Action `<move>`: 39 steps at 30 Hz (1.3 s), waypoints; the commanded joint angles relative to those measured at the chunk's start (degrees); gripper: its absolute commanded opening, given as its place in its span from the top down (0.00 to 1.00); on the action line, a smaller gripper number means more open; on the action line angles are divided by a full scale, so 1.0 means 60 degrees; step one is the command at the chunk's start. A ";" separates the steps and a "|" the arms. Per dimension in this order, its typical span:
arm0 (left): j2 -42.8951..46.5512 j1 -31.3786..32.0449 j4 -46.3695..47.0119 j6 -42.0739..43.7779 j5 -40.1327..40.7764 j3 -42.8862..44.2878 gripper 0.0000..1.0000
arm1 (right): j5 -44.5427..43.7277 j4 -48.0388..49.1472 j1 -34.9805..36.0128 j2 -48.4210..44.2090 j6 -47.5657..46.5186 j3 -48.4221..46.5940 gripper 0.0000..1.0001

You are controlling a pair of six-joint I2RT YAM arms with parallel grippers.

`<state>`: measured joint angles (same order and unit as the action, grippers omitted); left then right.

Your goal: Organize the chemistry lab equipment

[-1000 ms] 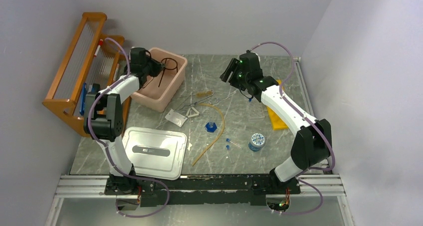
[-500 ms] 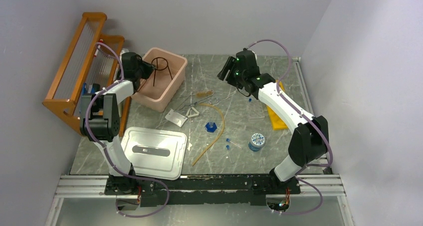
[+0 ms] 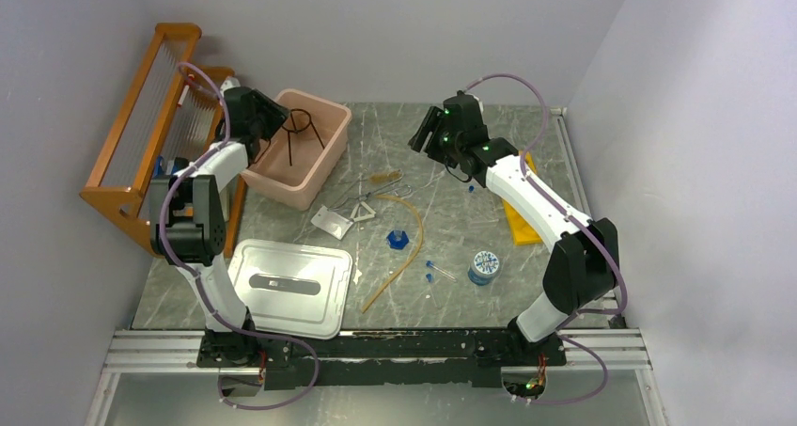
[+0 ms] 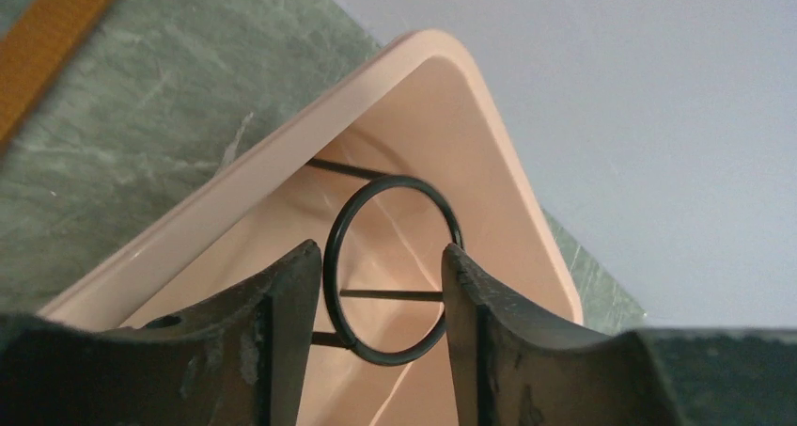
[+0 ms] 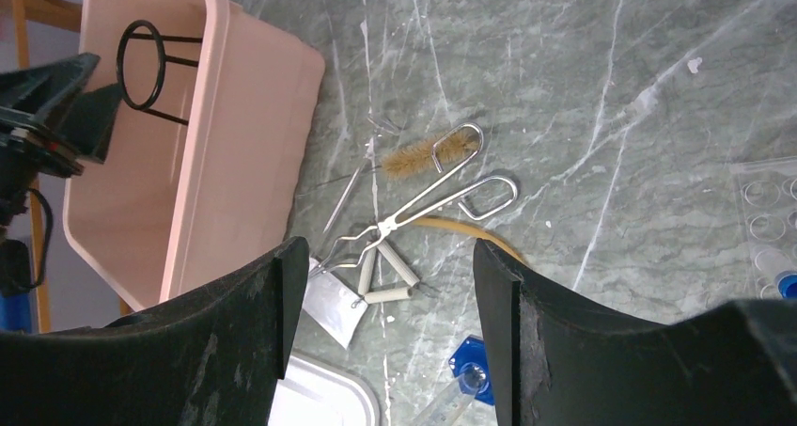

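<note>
The black wire tripod ring [image 3: 301, 125] stands tilted inside the pink tub [image 3: 320, 177]. My left gripper [image 3: 266, 116] hovers at the tub's left rim, open. In the left wrist view the tripod ring [image 4: 392, 178] shows free between and beyond the spread fingers of the left gripper [image 4: 379, 249]. My right gripper [image 3: 428, 130] hangs open over the table's far middle. In the right wrist view the right gripper [image 5: 387, 244] has the wire triangle [image 5: 385, 276] below it. The tan rubber tube [image 3: 404, 257], metal gauze [image 3: 331, 221], blue hexagonal piece [image 3: 398, 240] and blue-capped vials [image 3: 429, 271] lie mid-table.
An orange wooden rack [image 3: 141, 134] stands along the left wall. The white lid [image 3: 287, 285] lies at the near left. A yellow tube rack [image 3: 517, 224] lies under the right arm. Metal tongs [image 5: 442, 200] and a small brush [image 5: 423, 158] lie near the triangle. A round blue-white container [image 3: 484, 264] sits near right.
My left gripper has opened and let go of the tripod ring, which now rests in the pink tub. The left gripper drew back to the left. The right arm barely moved.
</note>
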<state>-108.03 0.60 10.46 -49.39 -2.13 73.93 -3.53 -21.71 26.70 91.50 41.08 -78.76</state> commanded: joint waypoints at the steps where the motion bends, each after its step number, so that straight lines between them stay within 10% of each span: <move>1: 0.0391 -0.0086 -0.1369 0.1232 0.0341 0.1024 0.43 | -0.0201 -0.0102 0.0056 -0.0047 -0.0106 -0.0244 0.32; 9: 0.1284 -0.0086 -0.3601 0.3064 0.0095 0.2216 0.32 | -0.0249 -0.0260 0.0048 -0.0114 -0.0638 -0.0331 0.31; 17: 0.3512 0.0383 -0.3192 0.5068 -0.3911 0.0997 0.08 | 0.1069 0.0041 0.0074 -0.0515 -0.2391 0.0079 0.23; 21: 0.4373 0.1320 -0.3062 0.6025 -0.4221 0.0308 0.07 | 0.2334 0.0399 0.0411 -0.1056 -0.3831 0.0715 0.18; 39: 0.6296 0.2309 -0.1269 0.5353 -0.4636 -0.2518 0.20 | -0.0443 -0.0175 0.2948 -0.1281 -0.4119 0.2356 0.38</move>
<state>-71.81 13.89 -4.23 -15.57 -27.35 60.84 -3.79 -23.83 42.54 84.68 17.26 -65.98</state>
